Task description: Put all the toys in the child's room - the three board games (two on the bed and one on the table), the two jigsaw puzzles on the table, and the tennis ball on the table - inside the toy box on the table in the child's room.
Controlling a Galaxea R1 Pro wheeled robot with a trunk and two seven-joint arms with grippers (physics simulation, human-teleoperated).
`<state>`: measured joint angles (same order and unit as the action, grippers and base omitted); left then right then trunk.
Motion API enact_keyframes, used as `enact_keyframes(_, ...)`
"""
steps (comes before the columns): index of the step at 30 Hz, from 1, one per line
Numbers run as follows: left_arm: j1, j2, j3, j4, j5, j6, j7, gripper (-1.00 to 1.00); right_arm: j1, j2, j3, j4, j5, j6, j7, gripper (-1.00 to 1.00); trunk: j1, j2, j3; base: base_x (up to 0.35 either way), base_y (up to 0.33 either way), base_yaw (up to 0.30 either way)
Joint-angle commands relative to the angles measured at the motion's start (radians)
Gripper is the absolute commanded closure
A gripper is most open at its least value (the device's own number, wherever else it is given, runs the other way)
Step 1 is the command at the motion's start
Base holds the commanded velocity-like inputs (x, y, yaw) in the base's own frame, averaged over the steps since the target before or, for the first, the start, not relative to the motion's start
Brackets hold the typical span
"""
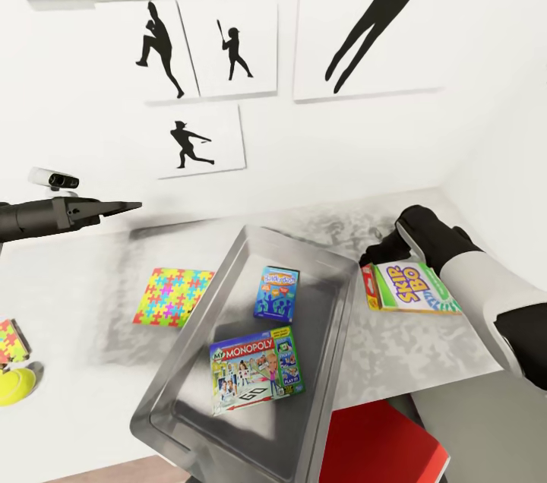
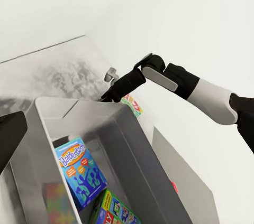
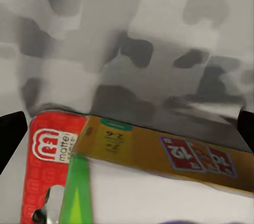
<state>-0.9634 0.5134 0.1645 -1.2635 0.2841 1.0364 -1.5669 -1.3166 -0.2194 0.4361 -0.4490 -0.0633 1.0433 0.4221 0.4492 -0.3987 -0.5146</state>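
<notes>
Grey toy box (image 1: 190, 392) at 6 o'clock holding Monopoly game (image 1: 257, 378) and blue game (image 1: 276, 292), Skip-Bo game (image 1: 414, 287) on table (image 1: 76, 270) at 3 o'clock, right gripper (image 1: 380, 251) spread over its edge, left gripper (image 1: 125, 206) at 9 o'clock, open, jigsaw puzzle (image 1: 173, 297) and tennis ball (image 1: 15, 384) left.

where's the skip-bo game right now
In the head view the Skip-Bo game lies flat on the table, just right of the toy box, under the right hand.

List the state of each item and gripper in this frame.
Toy box: open, holding two games.
Monopoly game: flat inside the box.
Blue game: flat inside the box.
Skip-Bo game: on the table, right gripper at its edge.
Puzzle: on the table.
Tennis ball: on the table.
Left gripper: open, empty.
</notes>
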Motion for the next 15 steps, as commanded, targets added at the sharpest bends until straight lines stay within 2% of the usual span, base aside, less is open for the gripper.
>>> enact_keyframes(1, 0.0, 0.0, 0.0, 0.0, -0.001, 0.011, -0.004, -1.0, 0.0, 0.0, 0.009, 0.053, -0.005, 0.004, 0.0, -1.0, 0.001, -0.001, -0.001, 0.0, 0.0, 0.0)
enact_keyframes(15, -0.001, 0.001, -0.001, 0.001, -0.002, 0.011, -0.004, -1.0, 0.003, 0.002, 0.008, 0.055, -0.006, 0.004, 0.001, -1.0, 0.001, -0.001, 0.004, 0.0, 0.0, 0.0)
